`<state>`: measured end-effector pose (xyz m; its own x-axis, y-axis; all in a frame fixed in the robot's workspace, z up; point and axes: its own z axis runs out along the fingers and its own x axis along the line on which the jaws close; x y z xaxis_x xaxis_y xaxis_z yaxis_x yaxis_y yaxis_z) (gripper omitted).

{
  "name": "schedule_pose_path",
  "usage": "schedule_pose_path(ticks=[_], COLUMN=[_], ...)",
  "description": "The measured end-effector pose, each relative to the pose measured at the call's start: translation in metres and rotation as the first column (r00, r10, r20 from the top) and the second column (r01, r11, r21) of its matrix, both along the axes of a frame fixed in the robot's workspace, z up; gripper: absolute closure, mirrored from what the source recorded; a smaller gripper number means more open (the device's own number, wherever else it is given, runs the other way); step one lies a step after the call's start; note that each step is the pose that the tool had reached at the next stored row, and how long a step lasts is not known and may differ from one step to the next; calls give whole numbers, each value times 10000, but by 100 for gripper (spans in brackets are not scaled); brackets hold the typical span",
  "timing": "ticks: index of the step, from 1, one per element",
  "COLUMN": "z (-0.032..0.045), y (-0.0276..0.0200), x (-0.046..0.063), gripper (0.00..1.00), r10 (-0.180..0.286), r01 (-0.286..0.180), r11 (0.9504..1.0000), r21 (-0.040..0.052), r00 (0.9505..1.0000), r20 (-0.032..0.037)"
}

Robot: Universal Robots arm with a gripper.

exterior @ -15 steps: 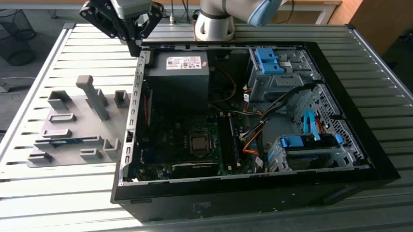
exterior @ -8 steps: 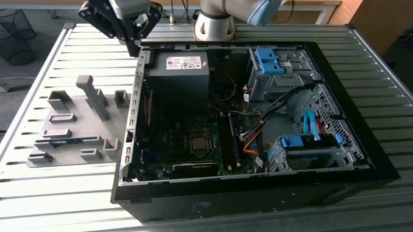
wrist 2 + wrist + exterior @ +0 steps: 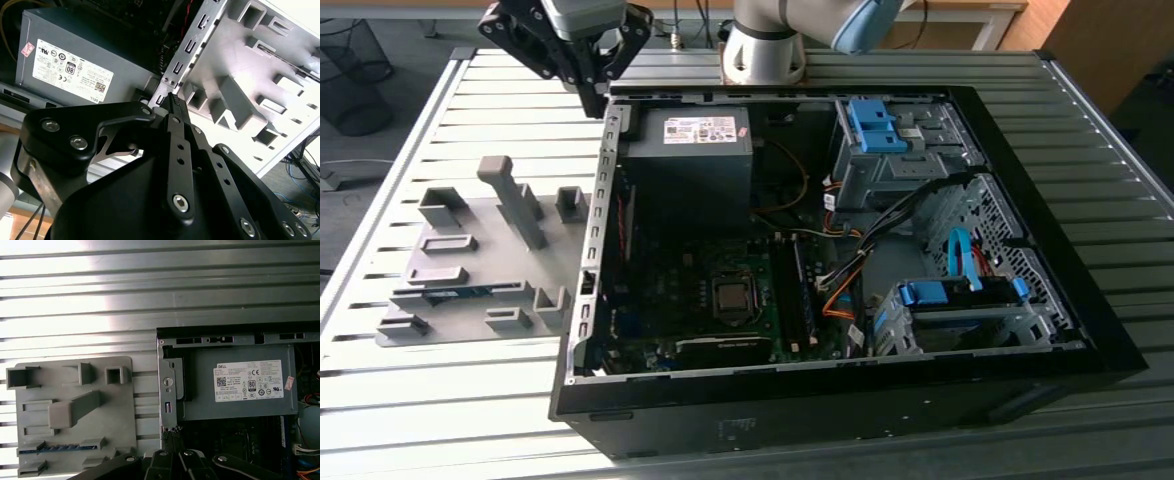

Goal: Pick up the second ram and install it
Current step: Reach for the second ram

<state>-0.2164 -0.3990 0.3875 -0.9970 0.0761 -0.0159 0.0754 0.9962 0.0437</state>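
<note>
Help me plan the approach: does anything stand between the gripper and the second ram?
Nothing visible covers the second ram in its grey holder. The gripper hangs by the case corner; the tall post stands beside that path.

At the exterior view's left of computer case (image 3: 854, 398), second ram (image 3: 458, 293) in tray (image 3: 491, 252)

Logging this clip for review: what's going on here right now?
A single robot arm is working over an open computer case on a slatted metal table. Its gripper is shut and empty, hovering at the case's corner beside the power supply. The second ram lies in its slot in the grey holder tray, at the exterior view's left, not yet picked up.
</note>
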Motion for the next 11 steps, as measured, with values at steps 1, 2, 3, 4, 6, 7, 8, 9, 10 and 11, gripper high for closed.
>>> schedule_pose_path(ticks=[1, 2, 3, 4, 6, 7, 8, 9, 10, 11], z=[0, 0, -1, -1, -1, -1, -1, -2, -2, -2], y=[0, 0, 0, 0, 0, 0, 0, 0, 0, 0], x=[-4, -7, -9, -11, -17, -20, -23, -26, -28, -31], gripper=[89, 89, 89, 89, 89, 89, 89, 89, 89, 89], r10=[-1, -1, 0, 0, -1, -1, -1, -1, -1, -1], r01=[1, 1, 0, 0, 1, 1, 1, 1, 1, 1], r11=[10000, 10000, 10000, 10000, 10000, 10000, 10000, 10000, 10000, 10000], r21=[0, 0, 1, 1, 0, 1, 0, 1, 1, 0], r00=[10000, 10000, 10000, 10000, 10000, 10000, 10000, 10000, 10000, 10000], r20=[0, 0, 0, 1, 0, 0, 0, 0, 1, 0])
